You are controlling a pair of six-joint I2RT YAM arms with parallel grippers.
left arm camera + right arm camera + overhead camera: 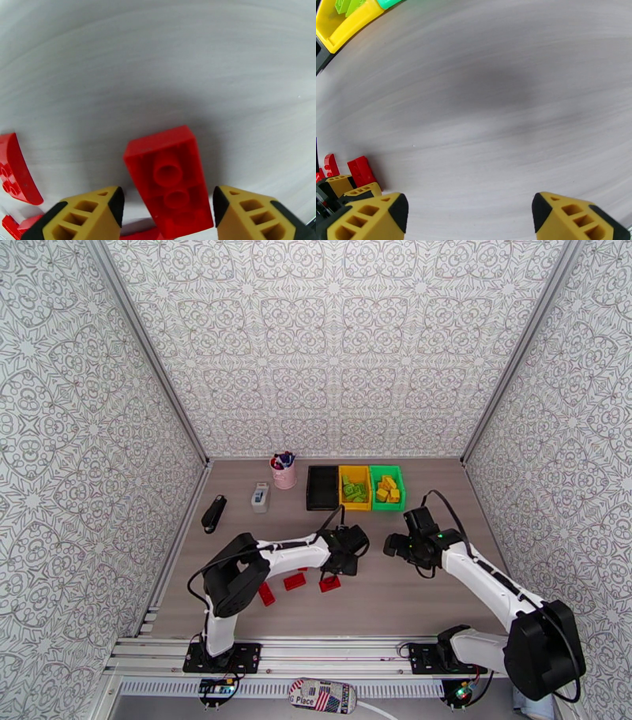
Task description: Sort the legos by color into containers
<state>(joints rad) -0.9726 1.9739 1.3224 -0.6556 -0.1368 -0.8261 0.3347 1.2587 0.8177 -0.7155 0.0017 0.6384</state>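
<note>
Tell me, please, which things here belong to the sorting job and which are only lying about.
Job: red legos, green legos, yellow legos, black bin, yellow bin, green bin.
Lying about: pink cup of pens, white-and-blue box, black object on the left.

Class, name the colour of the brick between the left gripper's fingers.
Red; the brick shows best in the left wrist view.

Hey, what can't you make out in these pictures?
- Top view: inside of the black bin, too dark to show bricks.
- Top view: left arm hides part of the red bricks.
- Top view: white box, label too small.
- Right wrist view: yellow bin cut off by the top-left corner.
</note>
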